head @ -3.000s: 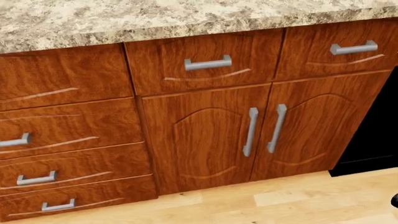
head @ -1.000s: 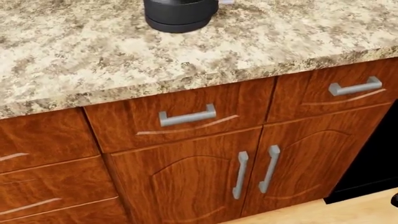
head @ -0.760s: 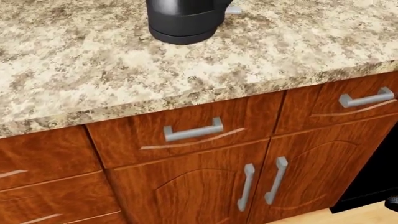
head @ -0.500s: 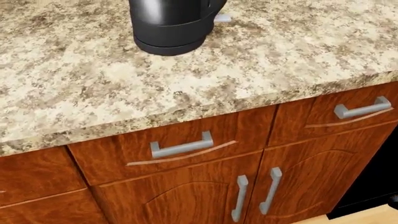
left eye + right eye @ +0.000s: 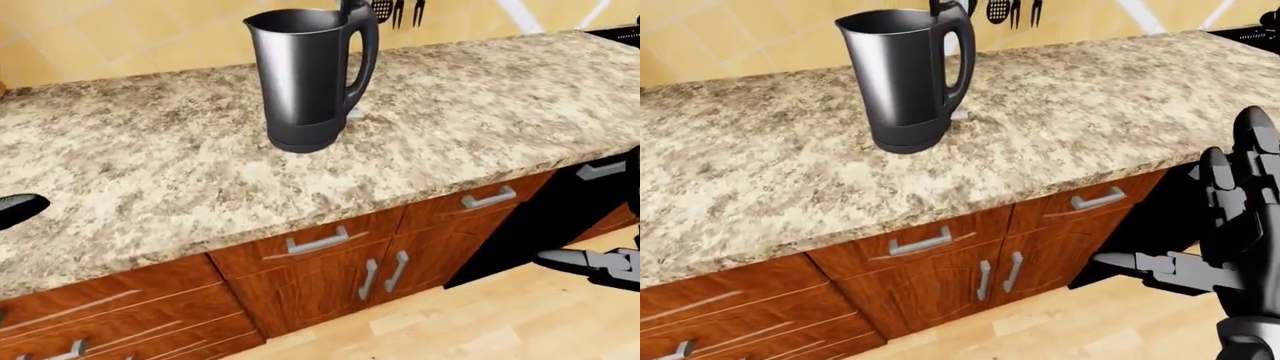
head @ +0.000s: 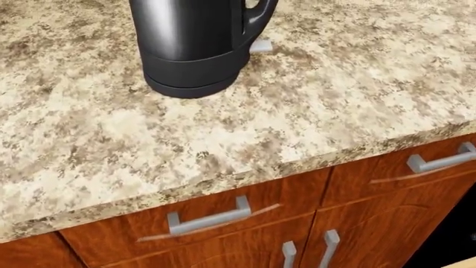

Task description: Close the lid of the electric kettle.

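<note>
A dark metal electric kettle stands upright on the speckled granite counter, left of the middle in the left-eye view. Its lid stands raised above the handle, cut off by the top edge. The head view shows only the kettle's lower body and base. My right hand is low at the right of the right-eye view, fingers spread open and empty, well below and right of the kettle. A dark shape at the left edge of the left-eye view is likely my left hand; only the tip of one finger shows.
A small grey stub lies on the counter by the kettle's base. Red-brown drawers and doors with grey handles run under the counter. A black appliance stands to their right. Utensils hang on the yellow tiled wall. The floor is light wood.
The whole picture has shifted down as the camera rose and closed in. The counter and the kettle's base came into the head view and grew larger. The kettle itself has not moved.
</note>
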You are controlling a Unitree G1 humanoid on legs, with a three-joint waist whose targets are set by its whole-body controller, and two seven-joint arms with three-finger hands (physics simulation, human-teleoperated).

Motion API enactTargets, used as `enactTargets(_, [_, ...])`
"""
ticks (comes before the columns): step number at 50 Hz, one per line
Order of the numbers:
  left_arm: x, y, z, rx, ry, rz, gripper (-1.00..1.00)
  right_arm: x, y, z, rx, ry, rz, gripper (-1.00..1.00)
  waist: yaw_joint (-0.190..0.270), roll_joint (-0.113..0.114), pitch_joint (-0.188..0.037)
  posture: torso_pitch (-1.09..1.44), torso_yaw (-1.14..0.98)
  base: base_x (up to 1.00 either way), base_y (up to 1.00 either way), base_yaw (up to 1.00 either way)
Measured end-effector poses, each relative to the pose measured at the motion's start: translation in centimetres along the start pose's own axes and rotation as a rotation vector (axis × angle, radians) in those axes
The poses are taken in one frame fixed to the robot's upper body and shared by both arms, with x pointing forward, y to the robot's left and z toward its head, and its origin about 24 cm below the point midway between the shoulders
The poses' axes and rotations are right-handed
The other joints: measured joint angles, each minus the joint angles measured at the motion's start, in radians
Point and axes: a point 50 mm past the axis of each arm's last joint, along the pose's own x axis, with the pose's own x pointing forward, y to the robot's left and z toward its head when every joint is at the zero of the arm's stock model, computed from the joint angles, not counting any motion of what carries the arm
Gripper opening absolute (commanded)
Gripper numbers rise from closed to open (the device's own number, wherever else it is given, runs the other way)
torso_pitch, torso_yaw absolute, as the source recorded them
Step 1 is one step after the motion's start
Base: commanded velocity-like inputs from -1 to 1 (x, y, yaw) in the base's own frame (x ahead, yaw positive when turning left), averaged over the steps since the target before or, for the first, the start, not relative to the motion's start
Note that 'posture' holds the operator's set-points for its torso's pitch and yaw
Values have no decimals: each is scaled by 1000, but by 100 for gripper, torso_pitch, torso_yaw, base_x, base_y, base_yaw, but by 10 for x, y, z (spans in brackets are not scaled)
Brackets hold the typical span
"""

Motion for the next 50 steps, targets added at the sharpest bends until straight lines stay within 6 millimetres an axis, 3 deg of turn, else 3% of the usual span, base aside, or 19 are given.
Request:
enactTargets(3, [0,1,2,4,-20,6,100,0,1,2,-3,-13,5,100,-6,42,7,0,0,17,0,0])
enactTargets(5, [0,1,4,7,-29,6,100,0,2,2,2,-17,9,100,-3,72,-1,0,0,17,0,0])
enactTargets(6, [0,2,2,5,-24,13,100,0,4,0,14,-9,20,100,4,62,3,0,0,17,0,0])
enactTargets(10, [1,6,-6,4,22,35,100,0,5,-3,17,16,40,100,18,58,-2,0,0,17,0,0])
enactTargets(18, [0,3,5,9,-41,20,100,-1,2,5,-7,-38,14,100,28,-31,0,0,0,10,0,0])
enactTargets(20, [-1,0,-1,-1,-15,6,100,-1,2,1,-1,-16,8,100,26,-11,15,0,0,0,0,0])
enactTargets(25, [0,0,-4,-4,17,-3,100,1,3,-5,2,19,14,100,15,8,15,0,0,0,0,0])
enactTargets(31, [-1,2,3,4,-17,10,100,-1,4,0,19,-20,17,100,10,9,6,0,0,0,0,0])
enactTargets(50, [0,3,0,5,-7,17,100,-4,4,2,61,-41,33,100,2,10,16,0,0,0,0,0])
